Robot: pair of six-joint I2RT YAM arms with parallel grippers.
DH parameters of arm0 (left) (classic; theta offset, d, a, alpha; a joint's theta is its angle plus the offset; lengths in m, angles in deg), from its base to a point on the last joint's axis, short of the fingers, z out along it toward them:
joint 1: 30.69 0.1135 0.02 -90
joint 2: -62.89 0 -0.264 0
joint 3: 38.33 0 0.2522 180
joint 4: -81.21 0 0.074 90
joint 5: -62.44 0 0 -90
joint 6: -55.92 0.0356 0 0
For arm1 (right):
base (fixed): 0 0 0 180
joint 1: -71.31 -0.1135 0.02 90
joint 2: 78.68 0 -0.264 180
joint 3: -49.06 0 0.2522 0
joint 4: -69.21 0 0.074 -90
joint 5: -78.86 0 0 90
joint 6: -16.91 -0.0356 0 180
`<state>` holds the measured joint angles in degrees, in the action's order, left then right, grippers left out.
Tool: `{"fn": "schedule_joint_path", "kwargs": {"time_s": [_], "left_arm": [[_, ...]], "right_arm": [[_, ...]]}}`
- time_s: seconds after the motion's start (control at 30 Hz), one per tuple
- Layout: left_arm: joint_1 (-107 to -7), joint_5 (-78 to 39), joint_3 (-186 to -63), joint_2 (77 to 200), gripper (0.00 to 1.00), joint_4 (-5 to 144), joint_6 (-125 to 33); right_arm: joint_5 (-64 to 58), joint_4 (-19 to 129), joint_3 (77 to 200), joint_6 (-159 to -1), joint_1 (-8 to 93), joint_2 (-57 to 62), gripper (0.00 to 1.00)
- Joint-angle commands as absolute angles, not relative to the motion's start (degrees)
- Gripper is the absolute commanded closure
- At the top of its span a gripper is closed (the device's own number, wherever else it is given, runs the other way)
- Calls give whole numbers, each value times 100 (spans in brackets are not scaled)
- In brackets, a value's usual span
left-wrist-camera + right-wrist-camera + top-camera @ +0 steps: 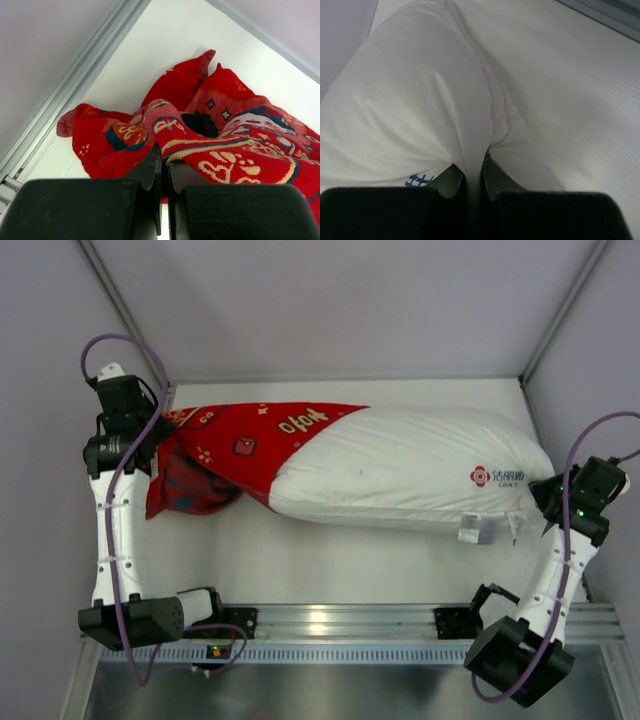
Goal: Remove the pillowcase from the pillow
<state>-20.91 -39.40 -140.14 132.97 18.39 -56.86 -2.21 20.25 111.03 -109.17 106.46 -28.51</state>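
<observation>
Now | left end effector (164,159) pinches pillowcase (225,150) | right end effector (474,172) pinches pillow (410,110) | logo (481,476) illegible

A white table (350,560) fills the cell. Plain pale grey walls (340,300) rise behind it and at both sides, with slanting metal struts (120,305) at its far corners. A ribbed aluminium rail (350,620) edges its near side. Light is soft, even.

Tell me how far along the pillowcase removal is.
Mostly done: the pillow lies bare over most of its length. In hand: the left fingers are shut on the pillowcase, bunched at the left end; the right fingers pinch the pillow's right edge. Remaining: the pillow's left end sits inside the red cover.
</observation>
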Motion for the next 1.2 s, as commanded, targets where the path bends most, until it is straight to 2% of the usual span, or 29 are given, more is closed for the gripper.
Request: {"fn": "schedule_joint_path", "kwargs": {"time_s": [0.0, 0.17, 0.4, 0.6, 0.7, 0.83, 0.87, 0.9, 0.93, 0.97, 1.0, 1.07, 1.17], "left_arm": [[-1829, -4303, -13955, 13276, 100, 3018, -5789], [-1645, -4427, -13717, 13276, 100, 3237, -5965], [-995, -3461, -14103, 13486, 100, 3203, -6650], [-924, -3276, -14393, 13662, 100, 3177, -6633], [-933, -2872, -14105, 13715, 100, 3299, -6572], [-942, -2888, -13472, 13470, 100, 3624, -6528], [-933, -2906, -13384, 13435, 100, 3712, -6493], [-933, -2880, -13322, 13399, 95, 3739, -6414], [-968, -2827, -13243, 13364, 81, 3765, -6387], [-994, -2792, -13242, 13346, 65, 3765, -6309], [-1047, -2592, -13251, 13329, 46, 3765, -6273], [-1214, -2476, -13242, 13232, 38, 3792, -6151], [-1530, -2292, -13260, 13118, 34, 3783, -5905]], "right_arm": [[-1272, 2978, 11635, -11036, 11015, -2867, 100], [-1184, 2961, 11793, -11115, 11182, -2814, 100], [-1184, 2671, 12469, -11089, 11314, -2613, 100], [-1149, 2680, 12453, -11185, 11393, -2621, 100], [-903, 2741, 12409, -11142, 11402, -2612, 100], [-789, 2855, 12215, -11071, 11402, -2569, 100], [-563, 2882, 12198, -11045, 11402, -2559, 93], [-465, 2899, 12189, -11027, 11402, -2507, 64], [-403, 2908, 12171, -11027, 11402, -2507, 42], [-315, 2908, 12162, -11018, 11393, -2541, 30], [-271, 2917, 12162, -11018, 11393, -2568, 20], [-200, 2917, 12189, -11018, 11393, -2699, 14], [-16, 2917, 12285, -11010, 11341, -2901, 10]]}}
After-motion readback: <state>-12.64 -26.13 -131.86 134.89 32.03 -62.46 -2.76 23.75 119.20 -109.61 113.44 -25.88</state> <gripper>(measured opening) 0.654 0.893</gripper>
